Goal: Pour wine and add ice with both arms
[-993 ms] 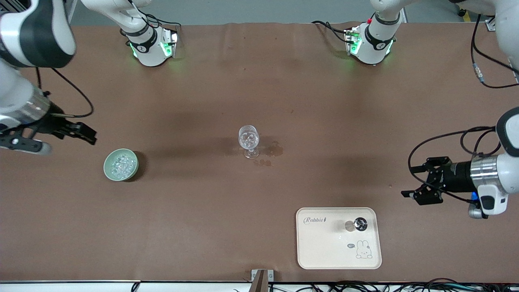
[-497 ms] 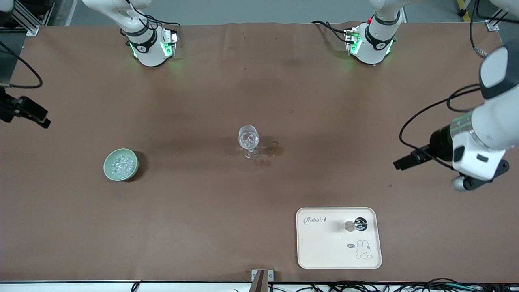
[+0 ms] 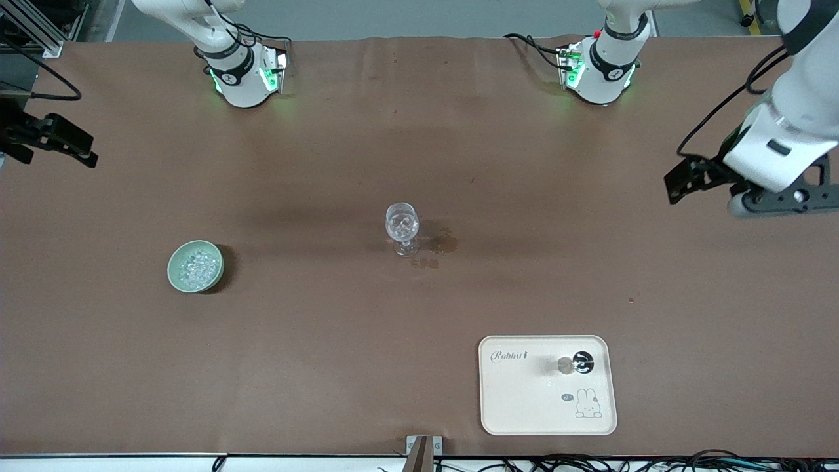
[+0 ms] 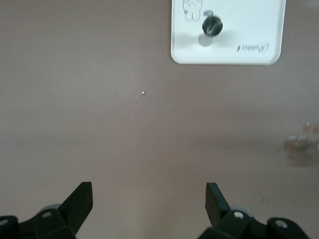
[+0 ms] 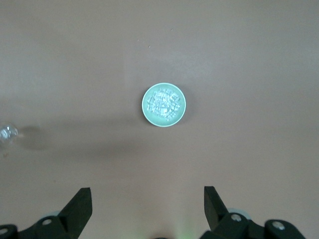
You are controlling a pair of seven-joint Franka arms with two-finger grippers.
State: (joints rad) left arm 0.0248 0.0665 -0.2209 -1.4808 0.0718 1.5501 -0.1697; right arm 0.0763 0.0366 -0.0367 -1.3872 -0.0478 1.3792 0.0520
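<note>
Brown worktop with three containers. A clear stemmed wine glass (image 3: pixel 402 228) stands upright near the middle of the worktop, glinting contents in its bowl; dark stains (image 3: pixel 442 242) mark the surface just beside its foot, toward the left arm's end.

A pale green bowl (image 3: pixel 195 265) sits toward the right arm's end, slightly nearer the front camera than the glass and well apart from it. It holds the ice (image 3: pixel 198 265), a heap of small clear chunks, also seen from above in the right wrist view (image 5: pixel 164 103).

A cream tray (image 3: pixel 524 406) printed with a rabbit lies by the edge nearest the front camera, toward the left arm's end. On it stands a small shiny metal jigger (image 3: pixel 566 365); whether wine is inside cannot be told.

The left gripper (image 3: pixel 682 180) hangs over the worktop's edge at the left arm's end, jaws spread wide and empty (image 4: pixel 149 201). The right gripper (image 3: pixel 62 141) hangs over the edge at the right arm's end, jaws likewise released and empty (image 5: pixel 148 201).
</note>
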